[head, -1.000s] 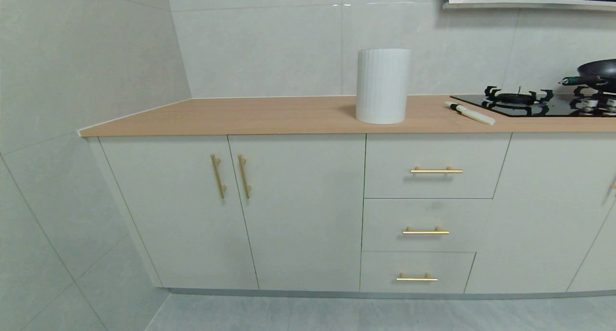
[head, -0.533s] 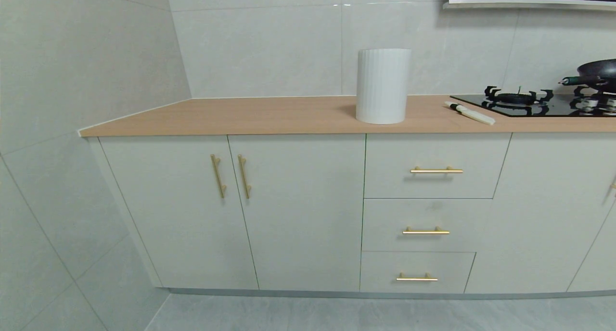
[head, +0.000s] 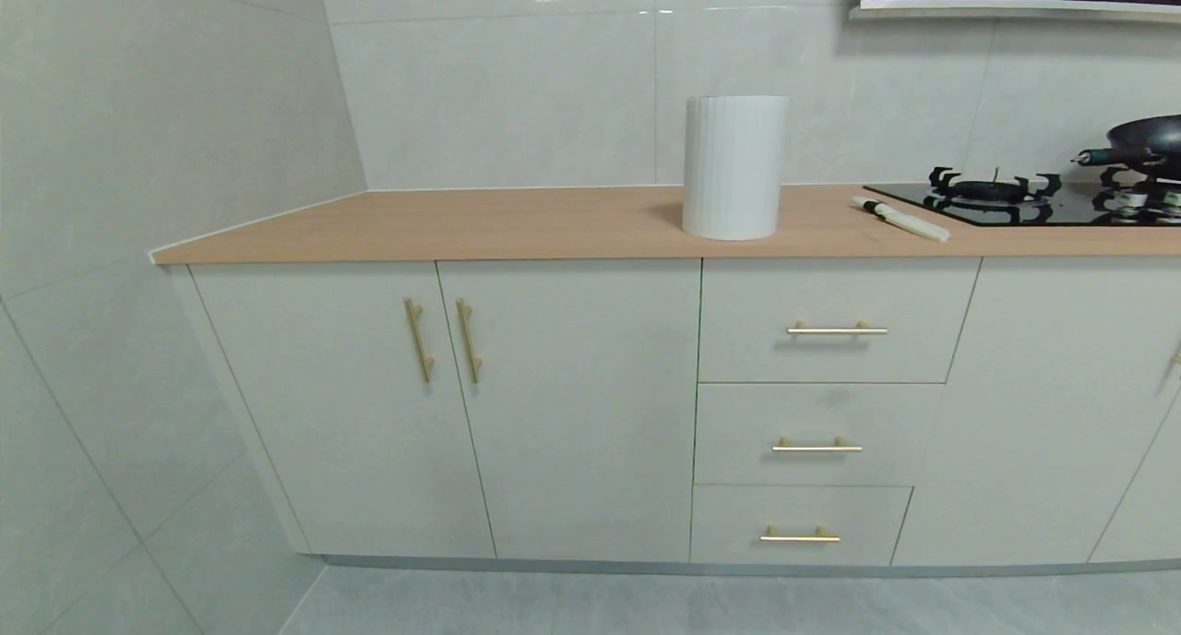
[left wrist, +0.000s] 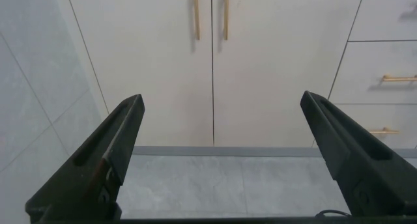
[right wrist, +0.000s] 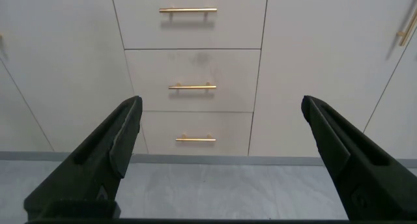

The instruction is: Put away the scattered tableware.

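A tall white ribbed holder (head: 734, 166) stands on the wooden countertop (head: 517, 221). To its right a knife (head: 900, 216) with a pale blade and dark handle lies flat by the hob. My left gripper (left wrist: 218, 113) is open and held low, facing the double cabinet doors (left wrist: 212, 61) with nothing between its fingers. Open as well, my right gripper (right wrist: 221, 113) faces the stack of drawers (right wrist: 192, 81) and holds nothing.
A black gas hob (head: 1024, 201) with a dark pan (head: 1144, 141) sits at the counter's right end. Gold handles (head: 837, 329) stick out from the drawers and doors. A tiled wall (head: 138, 155) closes the left side. Grey floor (head: 646, 607) lies below.
The whole head view has shifted down by a few pixels, so the camera moved slightly. Nothing on the counter has moved.
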Tool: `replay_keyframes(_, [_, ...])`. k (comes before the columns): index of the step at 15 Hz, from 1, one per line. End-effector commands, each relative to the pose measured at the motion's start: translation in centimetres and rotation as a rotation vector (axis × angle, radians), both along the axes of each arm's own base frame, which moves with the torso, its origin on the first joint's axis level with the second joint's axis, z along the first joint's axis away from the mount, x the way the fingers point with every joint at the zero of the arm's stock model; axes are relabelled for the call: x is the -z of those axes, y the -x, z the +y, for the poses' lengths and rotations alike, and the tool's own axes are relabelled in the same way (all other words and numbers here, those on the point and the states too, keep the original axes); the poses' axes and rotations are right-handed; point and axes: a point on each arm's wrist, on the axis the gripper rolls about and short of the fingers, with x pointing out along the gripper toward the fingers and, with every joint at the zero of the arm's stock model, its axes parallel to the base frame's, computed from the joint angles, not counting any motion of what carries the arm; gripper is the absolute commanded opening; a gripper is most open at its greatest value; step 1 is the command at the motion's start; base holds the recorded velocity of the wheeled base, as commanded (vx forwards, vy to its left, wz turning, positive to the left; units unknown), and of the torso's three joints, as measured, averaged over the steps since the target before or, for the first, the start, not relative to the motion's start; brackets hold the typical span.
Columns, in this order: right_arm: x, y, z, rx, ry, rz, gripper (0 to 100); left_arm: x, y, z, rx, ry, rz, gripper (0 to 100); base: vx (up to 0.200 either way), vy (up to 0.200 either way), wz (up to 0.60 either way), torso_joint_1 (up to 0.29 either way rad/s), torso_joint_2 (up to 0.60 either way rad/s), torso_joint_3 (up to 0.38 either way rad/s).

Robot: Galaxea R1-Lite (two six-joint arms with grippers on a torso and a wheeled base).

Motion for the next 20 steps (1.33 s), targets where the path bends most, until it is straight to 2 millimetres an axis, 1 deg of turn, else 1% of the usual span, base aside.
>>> replay_keyframes(1, [-0.01,-0.02,0.0,0.0,0.0,0.002,100,0.02,0.0,0.0,-0.001,0.0,0.001,100,0.2,0.0,0.0,0.002,0.01,0.002])
replay_keyframes(19, [0.0,-0.02,0.0,0.0,-0.003,0.003,100,0.0,0.0,0.0,-0.001,0.001,-0.001,100,0.2,0.0,0.0,0.003,0.0,0.003])
replay_keyframes(20, [-0.01,-0.02,0.0,0.0,-0.003,0.002,100,0.0,0.0,0.0,-0.001,0.003,-0.001,100,0.0,0.0,0.0,0.0,0.0,0.0])
